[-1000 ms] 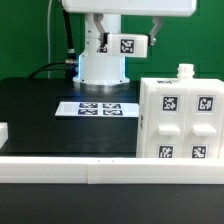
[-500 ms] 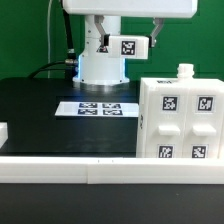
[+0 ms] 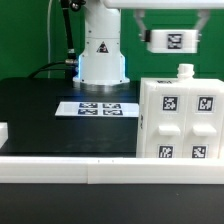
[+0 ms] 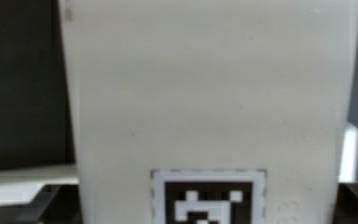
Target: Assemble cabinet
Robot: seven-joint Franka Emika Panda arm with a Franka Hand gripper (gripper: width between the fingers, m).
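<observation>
The cabinet (image 3: 180, 120), a large white box with two tagged doors on its broad face, stands on the black table at the exterior view's right. A small white knob (image 3: 184, 71) sticks up from its top. My gripper (image 3: 170, 28) is high up, above the cabinet, and is shut on a white tagged panel (image 3: 168, 40). In the wrist view that panel (image 4: 202, 100) fills the middle of the picture, with its tag (image 4: 208, 198) near the dark fingers (image 4: 48, 206). The panel hangs clear of the cabinet's top.
The marker board (image 3: 98, 108) lies flat on the table in front of the robot's white base (image 3: 102, 58). A white rail (image 3: 90, 171) runs along the near edge. A small white piece (image 3: 3, 131) sits at the exterior view's left edge.
My gripper has carried the white tagged panel from in front of the robot base to the exterior view's right, and it now hangs above the cabinet. The cabinet has not moved.
</observation>
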